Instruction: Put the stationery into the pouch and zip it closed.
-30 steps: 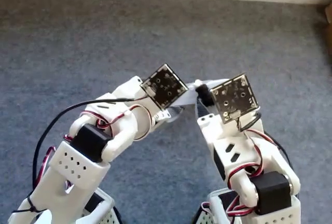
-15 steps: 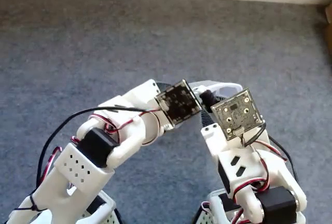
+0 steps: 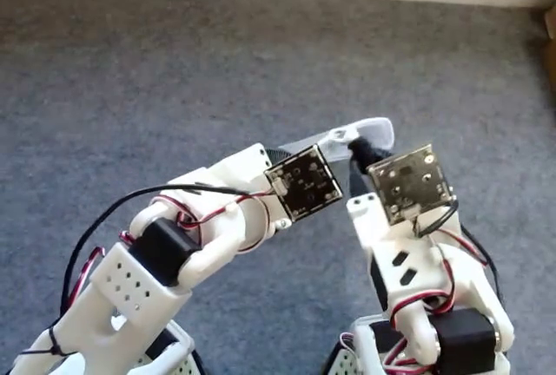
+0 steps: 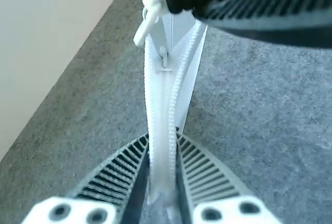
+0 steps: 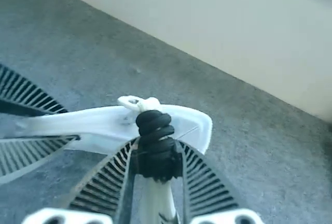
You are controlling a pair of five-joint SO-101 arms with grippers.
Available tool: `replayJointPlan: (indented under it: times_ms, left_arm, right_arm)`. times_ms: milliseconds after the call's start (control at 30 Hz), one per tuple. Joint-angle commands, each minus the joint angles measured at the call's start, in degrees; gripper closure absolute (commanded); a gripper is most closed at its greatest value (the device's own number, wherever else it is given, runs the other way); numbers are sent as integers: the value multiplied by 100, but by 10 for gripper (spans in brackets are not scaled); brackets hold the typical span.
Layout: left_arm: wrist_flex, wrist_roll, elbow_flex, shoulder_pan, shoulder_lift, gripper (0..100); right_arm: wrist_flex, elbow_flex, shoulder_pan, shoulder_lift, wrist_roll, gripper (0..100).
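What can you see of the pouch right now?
The pouch is white, soft-looking plastic with a white zip along its top. It is stretched between the arms: the left gripper clamps one end, the right gripper pinches the black pull at the other. The slider sits near the right gripper.

The pouch [image 3: 372,128] is partly hidden from above.

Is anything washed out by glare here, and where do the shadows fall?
Left wrist view: the white pouch glares most, zipper teeth nearly washed out beyond the left jaws clamping it. Right wrist view: the pale wall is brightest; the black zipper pull in the right jaws looks flat dark. High view: soft, even light, no hard shadows on the carpet.
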Motion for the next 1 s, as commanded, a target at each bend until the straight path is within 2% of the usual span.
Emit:
replayJointPlan:
  times_ms: [0,200,367,567,800,967]
  left_arm:
    - [396,9,-180,40,-505,994]
    - [738,290,-145,-242,-936,994]
    - [862,334,-136,-708,-945,994]
    - [1196,325,-136,-866,-954,994]
    - [1160,325,110,-1200,-1059,994]
    - [1160,325,426,-1191,-1631,994]
  right_arm:
    - [-576,110,295,-101,0,993]
    - [-1156,470,655,-101,0,993]
    - [-1182,470,796,-101,0,993]
    - [-1191,470,840,-92,26,993]
    - [-1464,462,1745,-92,44,993]
    - [-1464,435,1912,-92,53,993]
